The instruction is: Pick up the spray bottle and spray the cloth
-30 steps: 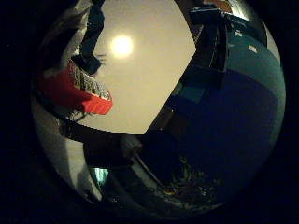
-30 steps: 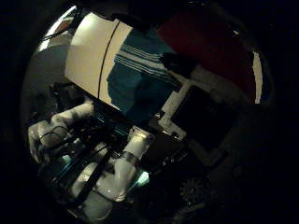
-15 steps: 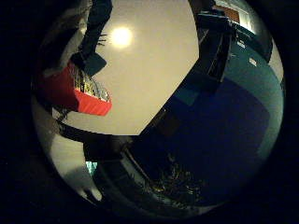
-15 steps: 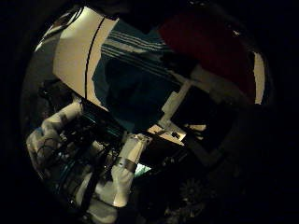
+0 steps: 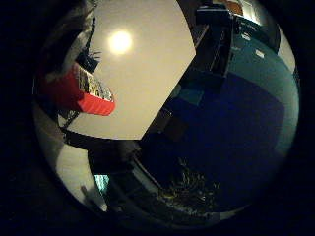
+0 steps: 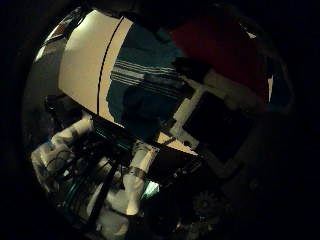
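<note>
The spray bottle is red with a white spray head (image 6: 228,88). Its body (image 6: 222,45) fills one edge of the thumb side palm view, close to the palm. Its labelled red body (image 5: 77,91) also shows in the little finger side palm view. My right hand (image 6: 132,185) shows white and black fingers curled near the bottle, which stays put against the palm. The cloth (image 6: 145,85) is blue with pale stripes. It lies flat on the white table (image 6: 85,60), beyond the spray head and some way below the hand.
The little finger side palm view shows the pale table top (image 5: 143,84) with a lamp's reflection (image 5: 120,41). Its edge runs beside dark blue floor (image 5: 241,128). Dark furniture (image 5: 217,34) stands past the table's edge.
Both views have shifted, so the hand has moved. The cloth now sits more fully in the thumb side view. The red bottle keeps its place against the palm.
</note>
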Action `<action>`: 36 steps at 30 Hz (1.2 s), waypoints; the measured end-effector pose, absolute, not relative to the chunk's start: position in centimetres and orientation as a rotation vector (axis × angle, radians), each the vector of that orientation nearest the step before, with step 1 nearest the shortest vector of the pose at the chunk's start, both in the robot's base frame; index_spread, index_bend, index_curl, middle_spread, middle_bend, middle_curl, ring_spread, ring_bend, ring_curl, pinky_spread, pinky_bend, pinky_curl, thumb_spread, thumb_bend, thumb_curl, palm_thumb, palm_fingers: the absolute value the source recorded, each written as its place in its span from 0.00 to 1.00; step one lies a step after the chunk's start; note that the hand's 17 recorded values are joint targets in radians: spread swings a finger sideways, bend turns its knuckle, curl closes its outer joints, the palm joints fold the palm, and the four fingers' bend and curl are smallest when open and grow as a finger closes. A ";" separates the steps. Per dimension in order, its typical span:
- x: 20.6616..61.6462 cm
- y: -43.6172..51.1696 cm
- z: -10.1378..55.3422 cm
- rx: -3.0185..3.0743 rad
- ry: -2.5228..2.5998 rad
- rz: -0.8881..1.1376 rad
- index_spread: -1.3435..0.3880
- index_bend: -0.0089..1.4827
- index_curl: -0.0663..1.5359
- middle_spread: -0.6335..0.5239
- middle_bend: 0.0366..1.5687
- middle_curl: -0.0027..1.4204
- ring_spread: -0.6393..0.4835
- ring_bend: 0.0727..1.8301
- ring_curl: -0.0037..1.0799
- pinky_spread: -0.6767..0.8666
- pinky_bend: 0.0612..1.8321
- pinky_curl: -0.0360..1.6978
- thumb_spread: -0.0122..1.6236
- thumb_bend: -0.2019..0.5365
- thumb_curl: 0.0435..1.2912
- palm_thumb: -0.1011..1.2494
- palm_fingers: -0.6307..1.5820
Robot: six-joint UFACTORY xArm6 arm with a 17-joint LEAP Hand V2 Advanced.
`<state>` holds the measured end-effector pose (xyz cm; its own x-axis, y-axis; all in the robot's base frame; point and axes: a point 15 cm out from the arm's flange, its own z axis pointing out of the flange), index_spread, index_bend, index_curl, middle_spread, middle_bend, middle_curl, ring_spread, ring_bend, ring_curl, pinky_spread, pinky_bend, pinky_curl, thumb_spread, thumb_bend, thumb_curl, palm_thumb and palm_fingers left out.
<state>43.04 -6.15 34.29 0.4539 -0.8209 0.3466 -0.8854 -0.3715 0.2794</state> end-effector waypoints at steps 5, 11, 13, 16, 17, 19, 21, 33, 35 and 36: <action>43.3 -5.9 38.5 2.297 -1.495 0.249 0.67 0.83 0.49 0.46 0.91 0.47 0.38 0.73 0.73 0.29 0.55 0.75 0.58 0.25 0.55 0.86 0.80; 43.9 -1.1 41.5 2.447 -1.603 0.207 0.67 0.82 0.49 0.46 0.91 0.47 0.38 0.73 0.73 0.29 0.55 0.75 0.58 0.25 0.55 0.86 0.80; 43.9 1.2 42.0 2.516 -1.642 0.154 0.67 0.82 0.49 0.46 0.91 0.47 0.38 0.73 0.73 0.29 0.55 0.75 0.58 0.25 0.55 0.86 0.80; 43.9 4.6 42.3 2.609 -1.698 0.069 0.67 0.82 0.49 0.46 0.91 0.47 0.38 0.73 0.73 0.29 0.55 0.75 0.58 0.25 0.56 0.86 0.80; 43.8 5.6 42.4 2.630 -1.718 0.042 0.67 0.82 0.49 0.46 0.91 0.47 0.38 0.73 0.73 0.29 0.55 0.75 0.58 0.25 0.56 0.86 0.80; 43.8 7.7 42.6 2.674 -1.756 -0.019 0.67 0.82 0.49 0.46 0.91 0.47 0.38 0.73 0.73 0.29 0.55 0.75 0.58 0.25 0.56 0.86 0.80; 44.3 10.3 43.1 2.750 -1.808 -0.075 0.67 0.82 0.49 0.46 0.91 0.47 0.38 0.73 0.73 0.29 0.55 0.75 0.58 0.25 0.56 0.86 0.80; 49.1 21.6 44.0 3.180 -2.062 -0.280 0.67 0.82 0.49 0.46 0.91 0.47 0.38 0.73 0.73 0.29 0.55 0.75 0.55 0.25 0.57 0.88 0.80; 49.1 22.7 43.2 3.227 -2.073 -0.362 0.67 0.82 0.49 0.46 0.91 0.47 0.38 0.73 0.73 0.29 0.55 0.75 0.55 0.25 0.58 0.88 0.80; 48.9 23.2 42.9 3.250 -2.070 -0.401 0.67 0.82 0.49 0.46 0.91 0.47 0.38 0.73 0.73 0.29 0.55 0.75 0.55 0.25 0.58 0.88 0.80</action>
<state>48.93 23.16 42.87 0.4836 -0.7124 -0.5086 -0.8508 -0.2460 -0.4644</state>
